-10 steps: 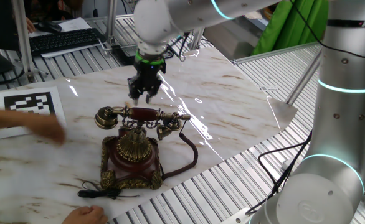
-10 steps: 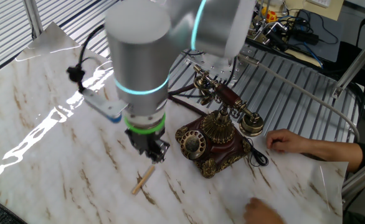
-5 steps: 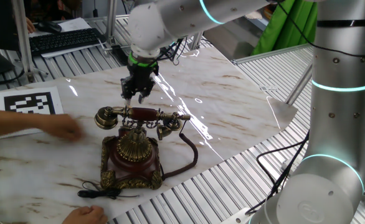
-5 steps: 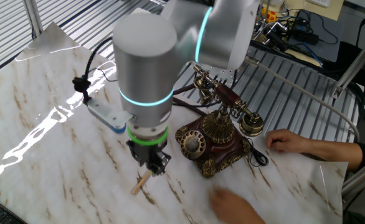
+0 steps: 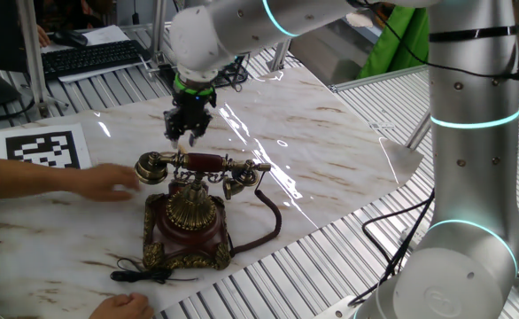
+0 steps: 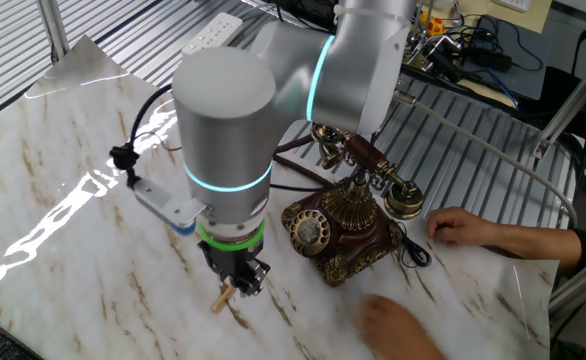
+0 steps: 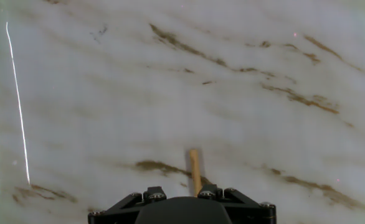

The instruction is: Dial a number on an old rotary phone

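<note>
The old rotary phone [image 5: 189, 213] is positioned on the marble-patterned desk [image 5: 330, 142], upright on its dark red-brown base, with the brass dial [image 6: 311, 230] tilted up at the front. The handset [image 5: 202, 165] is seated across the cradle, and a dark cord [image 5: 268, 226] is looped beside the base.

A small wooden stick [image 7: 195, 171] is seen lying flat on the desk, apart from the phone on its dial side. The gripper [image 6: 235, 287] is pointed straight down directly over the stick, low above the surface. In the hand view, one end of the stick is hidden under the gripper body. The fingers are apart, not closed on the stick. Contact with the stick cannot be confirmed.

A person's hand [image 5: 109, 182] is extended near the handset's earpiece; another hand [image 6: 458, 225] is rested at the desk edge beside the phone.

Handling notes, given as judgement:
- The stick is judged light, stiff and thin. It is best taken across its width near mid-length, so that a free end is left for the dial holes.
- The phone is judged heavy and rigid, with delicate brass filigree. It is not to be gripped; only the dial is to be engaged.
- The dial is expected to resist under a spring. The base may slide on the smooth desk if pushed sideways.
</note>
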`<state>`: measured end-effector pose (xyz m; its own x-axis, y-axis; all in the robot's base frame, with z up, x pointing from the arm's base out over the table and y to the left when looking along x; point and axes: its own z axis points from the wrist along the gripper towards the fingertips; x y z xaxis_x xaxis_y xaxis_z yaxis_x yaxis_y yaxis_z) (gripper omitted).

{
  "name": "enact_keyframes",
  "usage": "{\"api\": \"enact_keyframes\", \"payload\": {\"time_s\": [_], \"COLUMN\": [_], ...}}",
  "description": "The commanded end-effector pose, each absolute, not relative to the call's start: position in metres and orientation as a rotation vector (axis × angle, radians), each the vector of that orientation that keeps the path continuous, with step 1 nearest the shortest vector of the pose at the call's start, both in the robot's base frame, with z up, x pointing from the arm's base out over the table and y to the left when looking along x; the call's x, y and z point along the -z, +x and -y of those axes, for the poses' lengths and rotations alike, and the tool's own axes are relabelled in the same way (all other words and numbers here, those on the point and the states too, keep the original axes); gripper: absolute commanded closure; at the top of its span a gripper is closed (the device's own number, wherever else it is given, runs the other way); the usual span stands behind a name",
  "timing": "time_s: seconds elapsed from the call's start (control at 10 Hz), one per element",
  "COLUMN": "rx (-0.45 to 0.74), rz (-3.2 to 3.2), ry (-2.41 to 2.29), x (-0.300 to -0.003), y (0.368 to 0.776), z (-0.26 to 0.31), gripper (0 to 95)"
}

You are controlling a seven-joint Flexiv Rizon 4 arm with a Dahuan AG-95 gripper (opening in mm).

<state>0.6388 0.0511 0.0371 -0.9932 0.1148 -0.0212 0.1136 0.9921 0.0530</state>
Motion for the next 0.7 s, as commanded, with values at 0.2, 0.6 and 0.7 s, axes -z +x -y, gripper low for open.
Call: {"api": "enact_keyframes", "payload": {"time_s": [0.2, 0.6, 0.7], "rx": [-0.086, -0.09, -0.089], "rz": [-3.102, -3.091, -3.088], "ry": [0.156, 0.136, 0.131], "x": [-0.027, -0.017, -0.015], "y": [0.648, 0.651, 0.652], "z": [-0.049, -0.043, -0.042], "gripper": [57.0, 57.0, 57.0]}}
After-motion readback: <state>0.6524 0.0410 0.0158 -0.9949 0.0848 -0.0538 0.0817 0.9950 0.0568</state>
